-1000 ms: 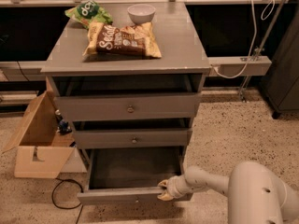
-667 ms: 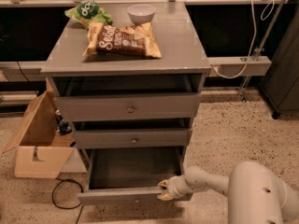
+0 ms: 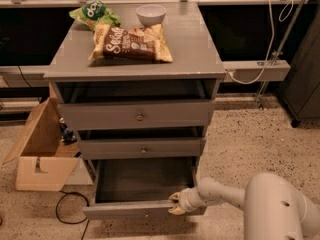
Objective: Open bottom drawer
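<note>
The grey cabinet (image 3: 135,69) has three drawers. The bottom drawer (image 3: 135,184) is pulled far out, and its dark empty inside shows. Its slim front (image 3: 125,210) runs along the lowest edge. My gripper (image 3: 176,204) is at the right end of that front edge, its yellow-tipped fingers one above and one below the front's top rim. The white arm (image 3: 270,204) reaches in from the lower right. The middle drawer (image 3: 142,148) and the top drawer (image 3: 137,115) stand slightly out, each with a small round knob.
On the cabinet top lie a brown chip bag (image 3: 131,41), a green bag (image 3: 95,13) and a white bowl (image 3: 151,14). An open cardboard box (image 3: 40,154) stands on the floor to the left, with a black cable (image 3: 67,211) beside it.
</note>
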